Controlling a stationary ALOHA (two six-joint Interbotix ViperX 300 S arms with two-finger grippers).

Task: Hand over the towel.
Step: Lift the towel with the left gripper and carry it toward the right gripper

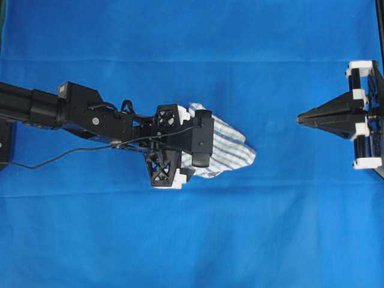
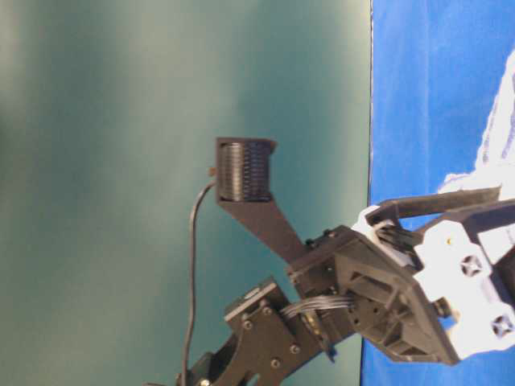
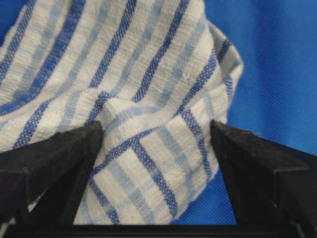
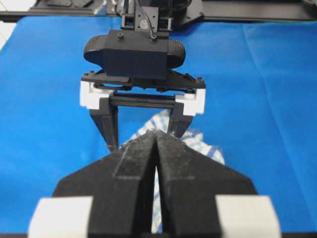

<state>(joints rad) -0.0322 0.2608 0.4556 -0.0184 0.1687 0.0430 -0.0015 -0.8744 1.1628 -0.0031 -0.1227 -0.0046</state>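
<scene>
The towel (image 1: 231, 150), white with thin blue and grey stripes, lies crumpled on the blue cloth near the middle. My left gripper (image 1: 191, 146) is down over its left part. In the left wrist view the towel (image 3: 148, 99) bunches between the two black fingers (image 3: 49, 163), which stand wide apart on either side of it, so the left gripper (image 3: 156, 136) is open. My right gripper (image 1: 299, 119) is shut and empty, well to the right of the towel, its tip pointing at it. In the right wrist view the right gripper (image 4: 156, 135) faces the left gripper (image 4: 143, 130) and the towel (image 4: 203, 144).
A large plain blue cloth (image 1: 192, 240) covers the whole table. The left arm (image 1: 72, 111) with a thin cable stretches in from the left edge. The table-level view shows a gripper's mount (image 2: 386, 305) and a teal wall (image 2: 121, 161).
</scene>
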